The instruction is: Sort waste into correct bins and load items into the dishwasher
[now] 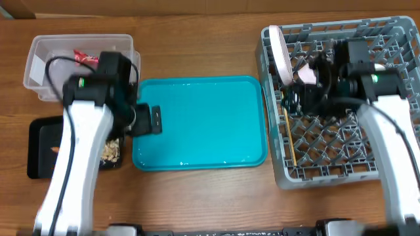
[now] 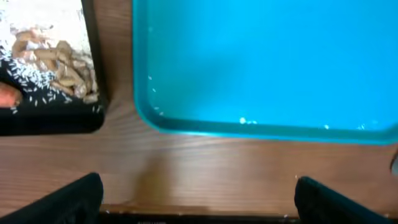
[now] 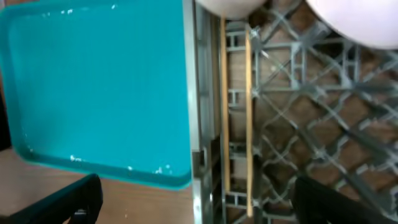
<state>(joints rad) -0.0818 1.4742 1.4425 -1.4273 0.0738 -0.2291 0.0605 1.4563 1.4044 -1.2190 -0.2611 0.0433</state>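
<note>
- We see left end effector (image 2: 199, 190) open, empty; nut-shell scraps (image 2: 62, 67) lie ahead-left in black tray (image 2: 56, 121).
- Right end effector (image 3: 196, 193) open too; chopsticks (image 3: 249, 124) lie just ahead in rack (image 3: 202, 81).

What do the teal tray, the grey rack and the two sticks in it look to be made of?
Teal tray: likely moulded plastic, smooth and glossy, showing soft glare and pale specks along its edge. Grey rack: plastic by the look, matte, moulded as an open grid. Sticks: probably wood or bamboo, pale tan, matte, thin and straight.
</note>
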